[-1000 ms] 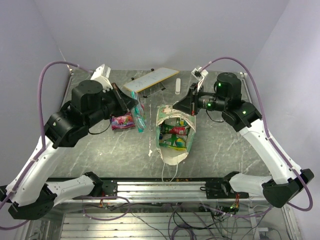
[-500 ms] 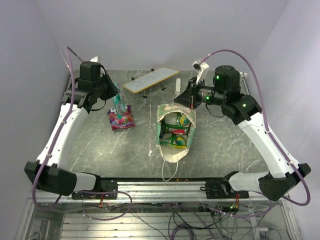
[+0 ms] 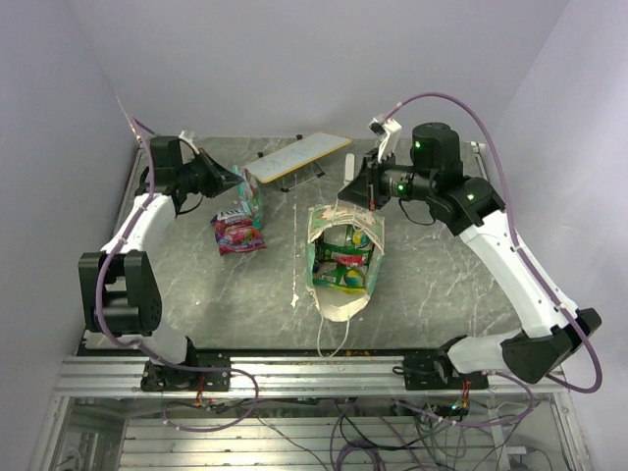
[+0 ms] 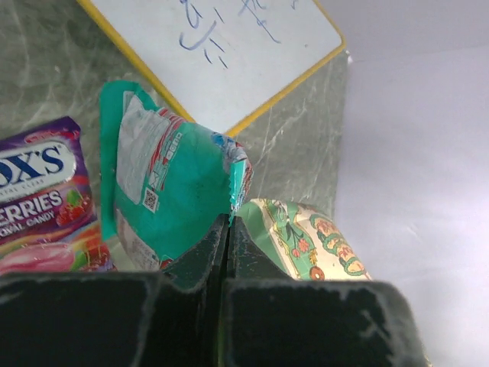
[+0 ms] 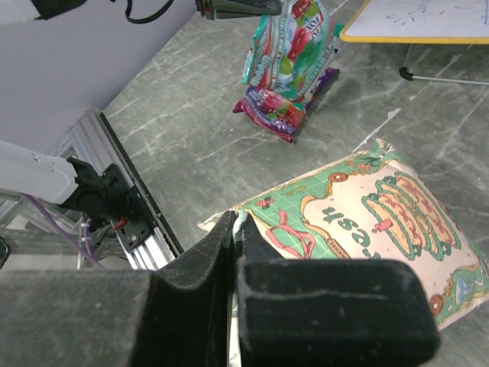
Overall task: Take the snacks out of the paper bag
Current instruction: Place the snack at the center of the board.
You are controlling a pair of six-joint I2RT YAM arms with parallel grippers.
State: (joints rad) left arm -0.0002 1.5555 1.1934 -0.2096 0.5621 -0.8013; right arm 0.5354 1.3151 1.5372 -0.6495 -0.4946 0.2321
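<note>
In the overhead view the walls of the paper bag (image 3: pixel 339 306) hide most of the packets inside (image 3: pixel 343 263). Their labels are too small to read, and how many lie there cannot be told. In the left wrist view the left fingers (image 4: pixel 191 264), dark and blurred, cover the lower edge of the green packet (image 4: pixel 176 191) and part of the bag. The purple packet (image 4: pixel 38 191) is cut by the left edge and the white board (image 4: pixel 229 53) by the top, its blue scribble unreadable. In the right wrist view the blurred right fingers (image 5: pixel 191 267) block the bag's near rim, the right edge crops the bag, and the green packet covers part of the purple one.
</note>
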